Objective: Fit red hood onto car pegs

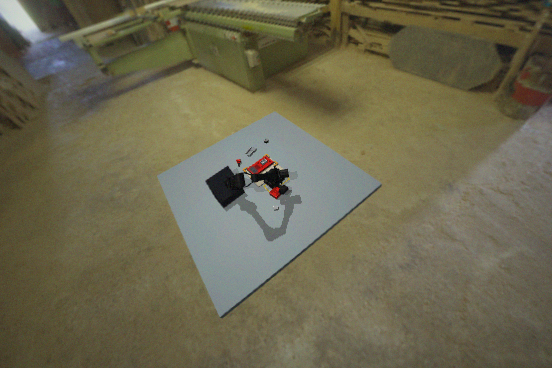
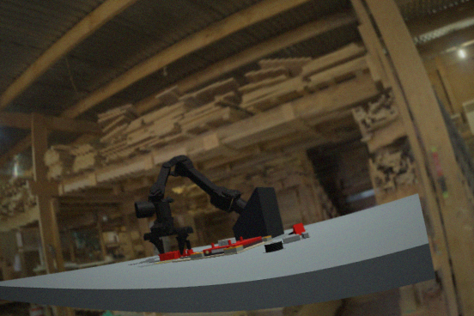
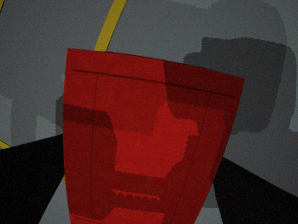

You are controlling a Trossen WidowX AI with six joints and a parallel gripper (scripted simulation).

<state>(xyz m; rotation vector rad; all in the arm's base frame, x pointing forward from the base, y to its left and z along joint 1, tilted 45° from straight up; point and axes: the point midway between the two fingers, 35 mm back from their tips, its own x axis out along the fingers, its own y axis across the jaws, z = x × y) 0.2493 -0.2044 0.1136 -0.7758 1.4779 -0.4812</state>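
Observation:
The red hood (image 1: 275,192) (image 2: 169,255) (image 3: 150,145) lies flat on the grey table (image 1: 330,174) (image 2: 343,252), in front of the car chassis. It fills the middle of the wrist view. The chassis (image 1: 260,164) (image 2: 236,243) is red and sits in its jig behind the hood. My gripper (image 1: 276,188) (image 2: 172,246) (image 3: 145,155) is low over the hood, with one black finger on each side of it. The fingers stand wide and close to the hood's sides. I cannot tell whether they touch it. The pegs are too small to make out.
The arm's black base block (image 1: 225,186) (image 2: 259,214) stands left of the chassis. A small red part (image 1: 239,161) (image 2: 298,228), grey parts (image 1: 251,151) (image 2: 292,238) and a black wheel (image 1: 266,140) (image 2: 273,246) lie behind it. A small white part (image 1: 275,208) lies in front of the hood. A yellow jig line (image 3: 111,25) runs beside it.

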